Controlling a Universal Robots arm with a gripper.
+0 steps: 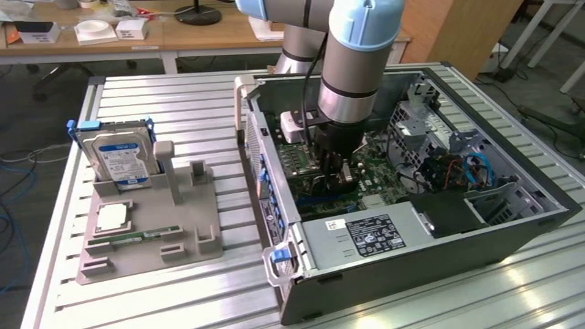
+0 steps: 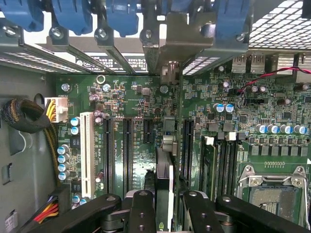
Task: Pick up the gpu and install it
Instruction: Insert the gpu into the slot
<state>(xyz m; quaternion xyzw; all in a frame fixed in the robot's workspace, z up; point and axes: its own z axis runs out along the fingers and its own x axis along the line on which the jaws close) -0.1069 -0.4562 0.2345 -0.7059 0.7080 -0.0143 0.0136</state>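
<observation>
My gripper (image 1: 335, 171) reaches down into the open computer case (image 1: 512, 226), low over the green motherboard (image 2: 121, 92). The gpu (image 2: 164, 170) is held edge-on between the two black fingers (image 2: 142, 213), standing upright in line with a long black expansion slot. Its silver end bracket (image 2: 171, 39) sits among the rear slot covers under the blue latches. In the exterior view the gpu (image 1: 322, 185) is a dark shape under the wrist, mostly hidden by the gripper. My gripper (image 2: 167, 198) is shut on the card.
A grey fixture (image 1: 183, 233) outside the case holds a hard drive with a blue label (image 1: 117, 161), a narrow memory stick (image 1: 137, 236) and a processor chip (image 1: 111, 217). Inside are the power supply (image 1: 366, 236), drive cages (image 1: 429, 130), a white slot (image 2: 87, 150) and the CPU socket (image 2: 272, 194).
</observation>
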